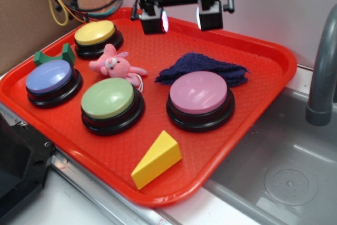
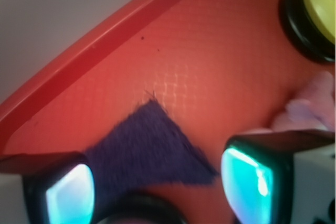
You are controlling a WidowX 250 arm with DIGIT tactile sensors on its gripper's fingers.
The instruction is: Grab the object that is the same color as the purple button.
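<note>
Hovering with fingers spread, one gripper [image 1: 182, 18] hangs seemingly clear above one rag [image 1: 205, 67] among four buttons.

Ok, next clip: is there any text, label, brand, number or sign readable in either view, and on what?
None. No readable text in either view.
The button tops, including the purple button, are plain domes.
The purple rag, red tray, yellow wedge and end effector show no lettering.
</note>
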